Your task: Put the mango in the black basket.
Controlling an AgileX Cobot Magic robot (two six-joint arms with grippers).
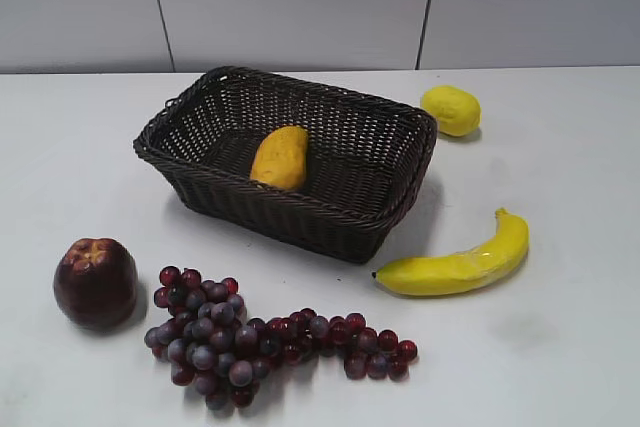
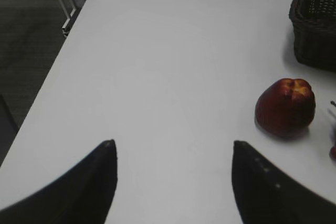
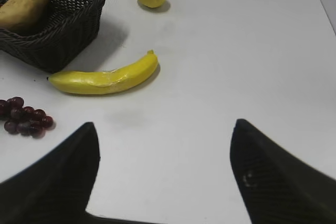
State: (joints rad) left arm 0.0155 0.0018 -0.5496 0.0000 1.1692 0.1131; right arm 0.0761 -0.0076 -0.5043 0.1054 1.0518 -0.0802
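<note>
Worktop [image 1: 560, 347], white and broad, carries everything in the scene. On it the black basket [image 1: 372, 209], woven with flared sides, holds the mango [image 1: 280, 158], which lies on the basket floor near the middle, leaning toward the near wall; the task looks done. The mango appears smooth, firm and fairly light, its matte skin likely to slip a little, so any further hold would best close across its narrow middle from above, between the basket walls. A banana [image 1: 462, 261] lies just right of the basket's near corner, a bunch of dark grapes [image 1: 250, 340] in front of it, a dark red apple [image 1: 96, 282] to the front left, and a lemon [image 1: 451, 110] behind the right end. None touches the basket or blocks the way in from above. The left gripper [image 2: 173, 182] and the right gripper [image 3: 165, 177] both hang over bare worktop with jaws spread wide and nothing between them.
</note>
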